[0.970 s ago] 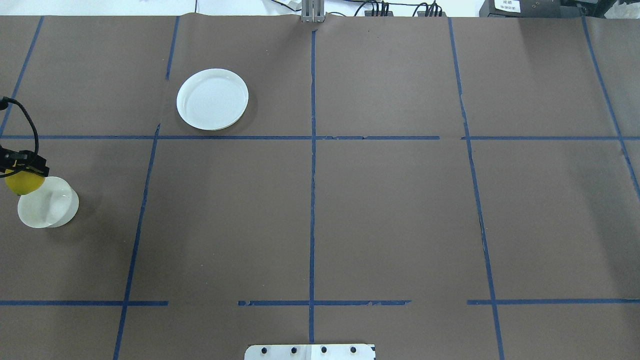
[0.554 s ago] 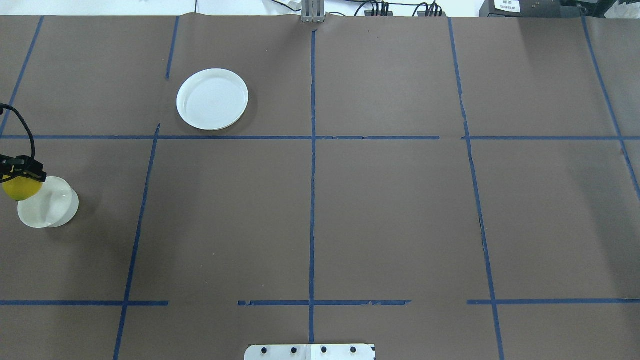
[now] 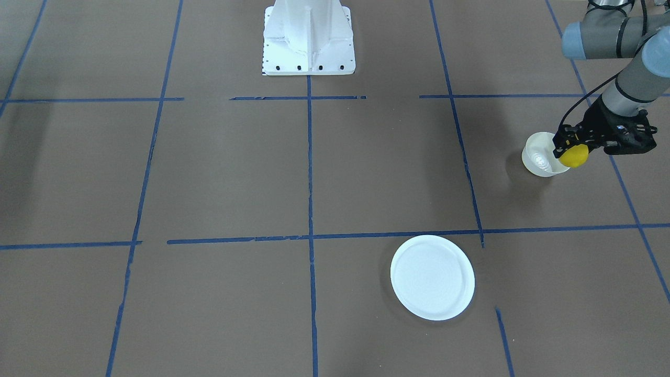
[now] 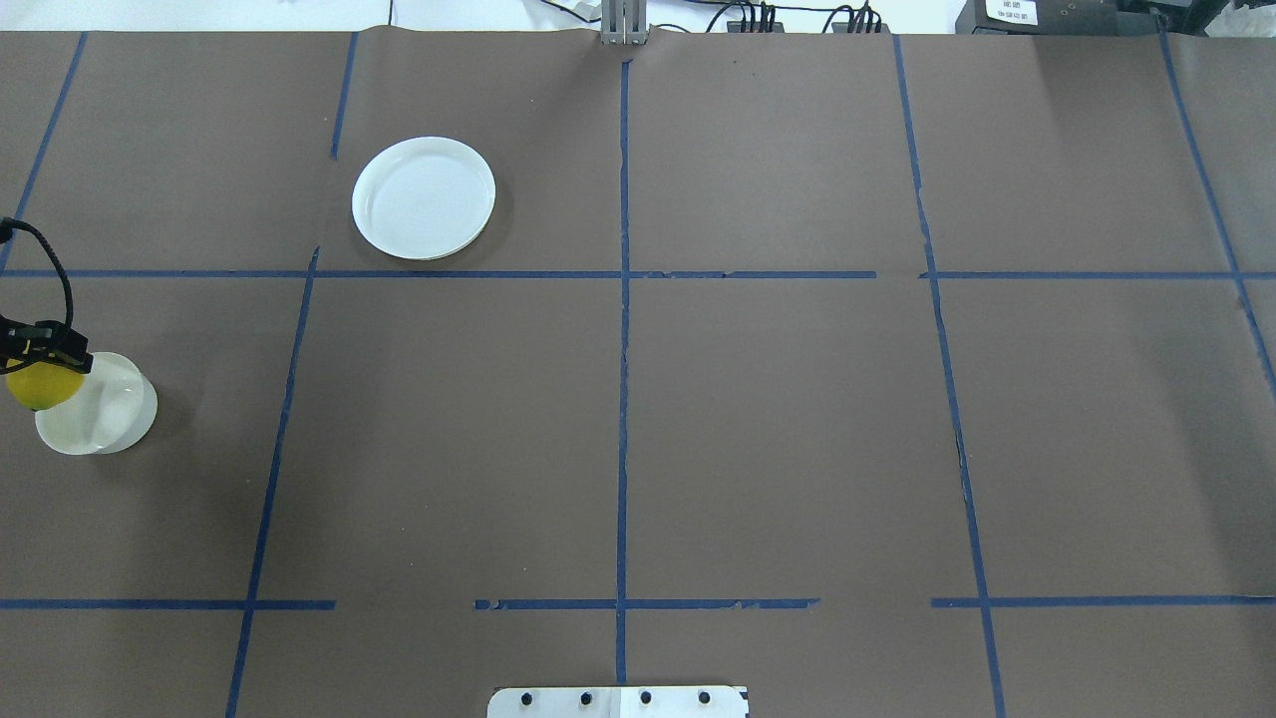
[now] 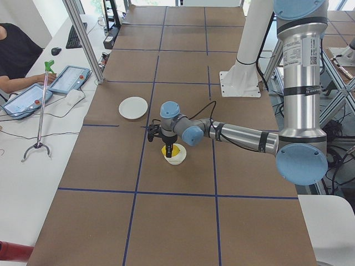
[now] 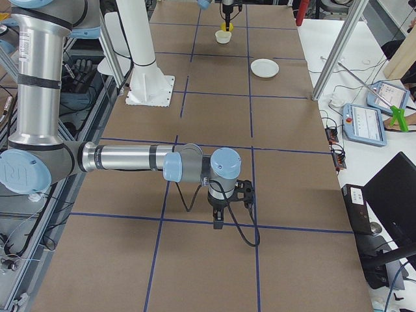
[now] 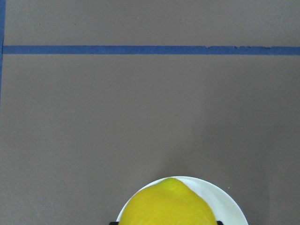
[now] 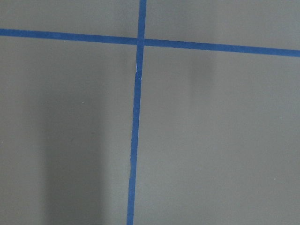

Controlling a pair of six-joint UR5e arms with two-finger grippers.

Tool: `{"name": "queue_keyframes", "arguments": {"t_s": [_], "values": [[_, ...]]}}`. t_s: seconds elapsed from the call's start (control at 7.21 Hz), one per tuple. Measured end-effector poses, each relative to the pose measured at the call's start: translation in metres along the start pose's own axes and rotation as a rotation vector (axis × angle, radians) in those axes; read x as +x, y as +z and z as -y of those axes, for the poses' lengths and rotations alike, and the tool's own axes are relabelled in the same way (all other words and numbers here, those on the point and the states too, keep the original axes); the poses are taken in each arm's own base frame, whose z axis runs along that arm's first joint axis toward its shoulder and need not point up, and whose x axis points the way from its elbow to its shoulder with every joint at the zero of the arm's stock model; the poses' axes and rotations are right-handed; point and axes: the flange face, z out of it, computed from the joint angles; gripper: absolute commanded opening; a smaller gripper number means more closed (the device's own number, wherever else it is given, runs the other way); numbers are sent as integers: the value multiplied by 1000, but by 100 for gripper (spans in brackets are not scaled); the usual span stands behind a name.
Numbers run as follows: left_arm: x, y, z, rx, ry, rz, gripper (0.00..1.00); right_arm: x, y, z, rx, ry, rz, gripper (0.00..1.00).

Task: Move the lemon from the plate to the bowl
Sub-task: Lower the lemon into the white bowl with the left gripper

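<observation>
Left claw [image 4: 42, 364], far left of the overhead view: jaws clamped on the lemon [image 4: 40, 387], one finger on each side of it, so it is holding, not empty. The lemon hangs from the claw, off the plate and not yet resting in the bowl. The bowl [image 4: 110, 419] sits just beneath the claw. In the left wrist view its white rim shows round the underside of the fruit, a little off centre, and in the overhead and front views the lemon overlaps the bowl's rim on the side away from the table's middle. I cannot tell whether the lemon touches the bowl. Further right, the plate [image 4: 424, 197] lies bare, well apart from the claw, ahead of it and toward the table's middle. My reading of progress: pick and carry are done. What is left is to centre over the bowl if needed, lower, let go and back off. The bowl is only just wider than the fruit, so I judge the release needs good alignment or the lemon may catch the rim and roll off. Right claw [image 6: 218, 221]: well apart from the left one, low over the table [image 4: 698, 419] near a crossing of blue tape lines [image 4: 622, 399], seen only from the side, so I cannot tell its jaw state. Count: one lemon, one bowl, one plate, two claws.
</observation>
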Motion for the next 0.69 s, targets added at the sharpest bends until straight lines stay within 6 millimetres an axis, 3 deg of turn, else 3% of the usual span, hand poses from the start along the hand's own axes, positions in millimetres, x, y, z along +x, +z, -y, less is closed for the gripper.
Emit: {"name": "queue_keyframes", "arguments": {"t_s": [0.14,0.28,0.42,0.55,0.69], "values": [[1,5,-2,-11,5,2,0,0,0,0,0,0,0,100],[3,10,-5,-21,10,4,10,0,0,0,0,0,0,100],[5,13,-7,-29,15,5,44,0,0,0,0,0,0,100],[6,16,-8,-36,22,6,99,0,0,0,0,0,0,100],[6,18,-9,-40,29,8,100,0,0,0,0,0,0,100]]}}
